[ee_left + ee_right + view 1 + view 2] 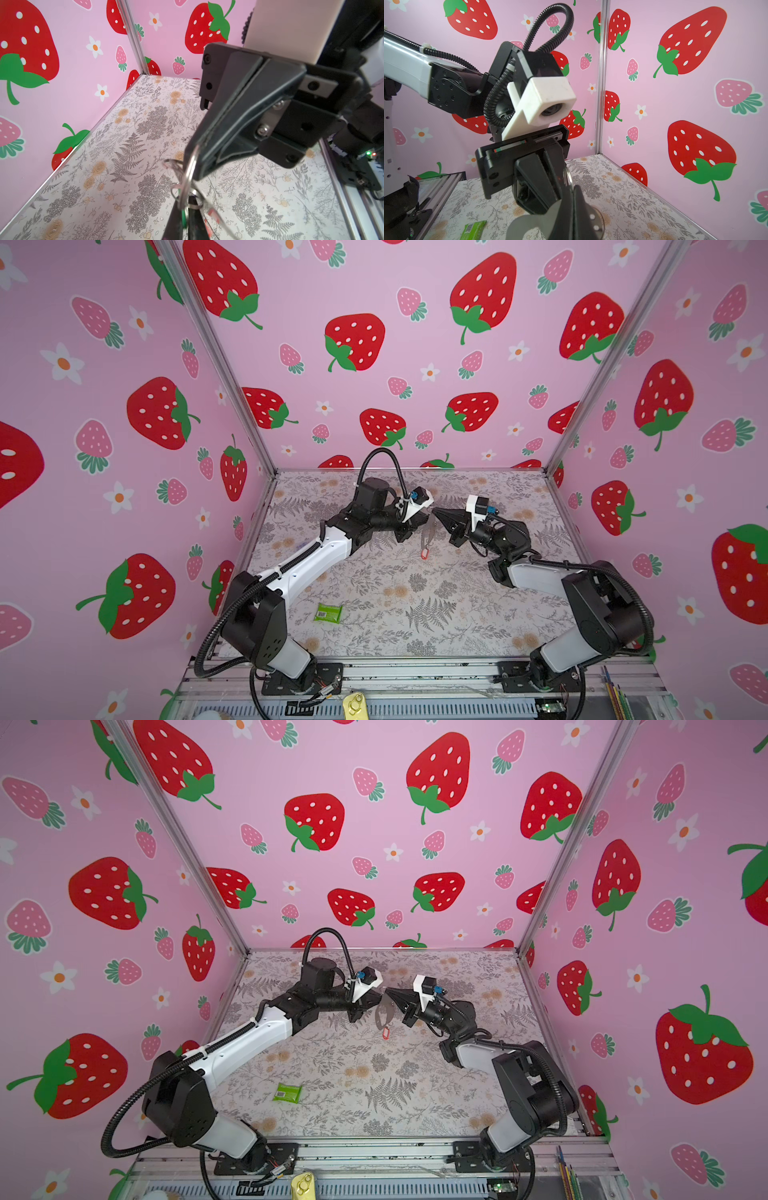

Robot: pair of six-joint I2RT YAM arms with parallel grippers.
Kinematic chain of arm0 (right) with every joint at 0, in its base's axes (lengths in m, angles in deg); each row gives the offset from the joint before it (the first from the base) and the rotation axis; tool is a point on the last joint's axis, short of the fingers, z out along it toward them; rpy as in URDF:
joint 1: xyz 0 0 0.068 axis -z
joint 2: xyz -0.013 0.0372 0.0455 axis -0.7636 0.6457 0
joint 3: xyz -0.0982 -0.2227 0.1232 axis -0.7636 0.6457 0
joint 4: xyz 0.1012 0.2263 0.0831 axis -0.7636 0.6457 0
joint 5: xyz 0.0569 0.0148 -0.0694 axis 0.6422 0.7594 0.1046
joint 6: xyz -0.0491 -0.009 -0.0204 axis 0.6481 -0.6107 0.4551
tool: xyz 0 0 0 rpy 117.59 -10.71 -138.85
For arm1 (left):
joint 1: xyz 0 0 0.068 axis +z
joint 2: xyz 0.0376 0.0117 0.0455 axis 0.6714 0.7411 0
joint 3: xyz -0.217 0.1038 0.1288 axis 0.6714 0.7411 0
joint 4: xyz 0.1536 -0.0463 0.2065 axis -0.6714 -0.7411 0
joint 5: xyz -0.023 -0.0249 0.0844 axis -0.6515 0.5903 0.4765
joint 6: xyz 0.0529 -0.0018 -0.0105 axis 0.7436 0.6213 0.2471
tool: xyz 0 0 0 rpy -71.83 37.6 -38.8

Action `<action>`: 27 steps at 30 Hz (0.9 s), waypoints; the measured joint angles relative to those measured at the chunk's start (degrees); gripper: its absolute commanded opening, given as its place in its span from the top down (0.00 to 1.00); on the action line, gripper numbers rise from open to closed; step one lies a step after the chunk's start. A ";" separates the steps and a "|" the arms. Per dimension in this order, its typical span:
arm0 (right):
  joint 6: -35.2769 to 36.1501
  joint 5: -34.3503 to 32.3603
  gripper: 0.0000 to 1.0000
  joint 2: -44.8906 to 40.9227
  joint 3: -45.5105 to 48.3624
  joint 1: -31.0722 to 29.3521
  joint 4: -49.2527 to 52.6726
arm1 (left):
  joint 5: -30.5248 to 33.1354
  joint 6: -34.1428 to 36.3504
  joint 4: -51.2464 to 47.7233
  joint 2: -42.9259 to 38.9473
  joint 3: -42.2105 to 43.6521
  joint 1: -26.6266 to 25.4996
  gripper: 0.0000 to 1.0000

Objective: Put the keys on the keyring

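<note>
Right gripper (194,166) clamps the silver ring (188,174) of the keyring (428,536), left gripper (424,515) jaws pressed together beside it; wind keys (424,552) on slowly

Only a white barcode label (321,615) shows, on the green packet (329,612); its print is too small to read.

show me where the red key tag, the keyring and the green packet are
red key tag (424,553): a top view, on the tag's body
keyring (427,535): a top view, on its hanging strap loop
green packet (332,611): a top view, green wrapper beside the barcode label
</note>
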 measured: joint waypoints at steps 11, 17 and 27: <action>3.96 5.14 1.00 -1.44 0.00 1.68 2.03 | 1.05 11.41 -19.41 1.18 -11.69 -0.04 1.00; 4.85 8.13 1.00 -1.73 0.00 1.90 3.91 | 2.21 15.23 -27.39 3.10 -16.59 -0.04 1.00; 13.14 8.94 1.00 -4.59 -0.39 2.38 16.24 | 2.47 19.30 -37.83 5.29 -22.75 -0.04 1.00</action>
